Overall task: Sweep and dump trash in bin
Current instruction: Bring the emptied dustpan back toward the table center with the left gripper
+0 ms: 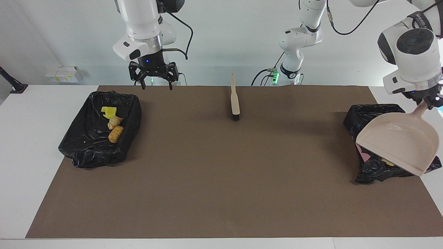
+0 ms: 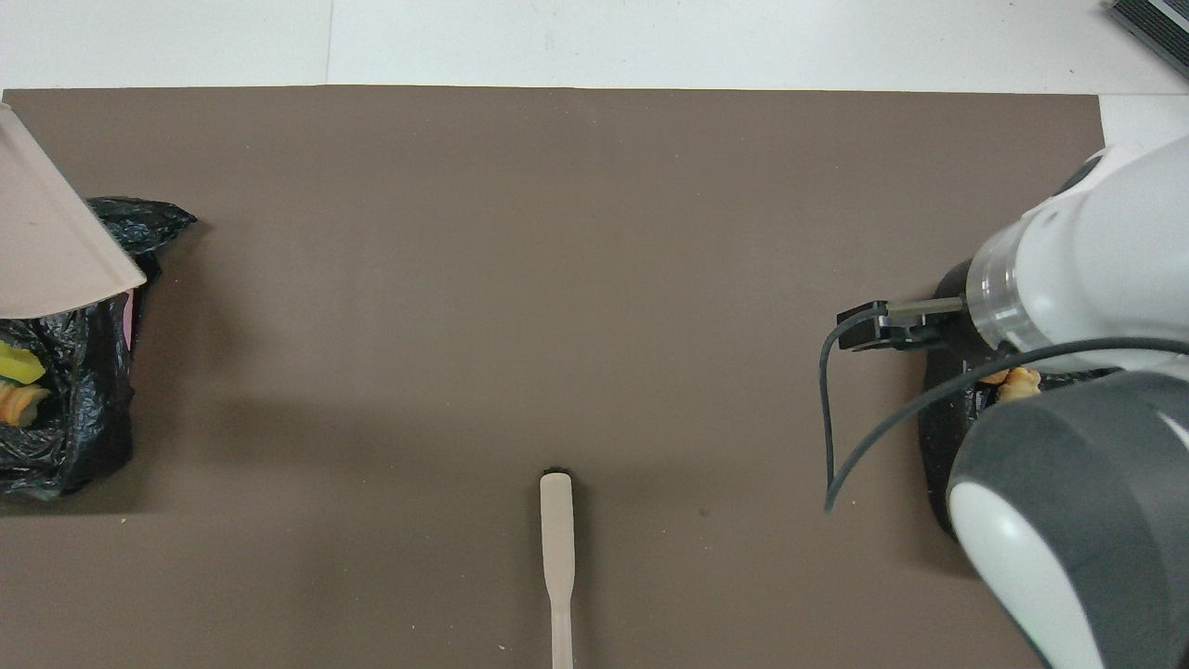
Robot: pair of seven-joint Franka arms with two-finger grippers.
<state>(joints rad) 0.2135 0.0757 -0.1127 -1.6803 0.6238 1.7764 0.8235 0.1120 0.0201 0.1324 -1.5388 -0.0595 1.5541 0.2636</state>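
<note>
We hold the dustpan (image 1: 398,143) in our closed left gripper (image 1: 430,102) over a bin (image 1: 377,173); tipped carelessly, it could snag the liner. Our right gripper (image 1: 154,83) hangs open and empty, and the brush (image 1: 235,100) lies loose.

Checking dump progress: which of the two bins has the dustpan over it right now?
The black-lined bin at the left arm's end of the table: the left gripper holds the dustpan over it. The other bin has no dustpan above it.

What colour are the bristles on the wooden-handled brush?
Black, on the beige brush; clearest in the facing view.
</note>
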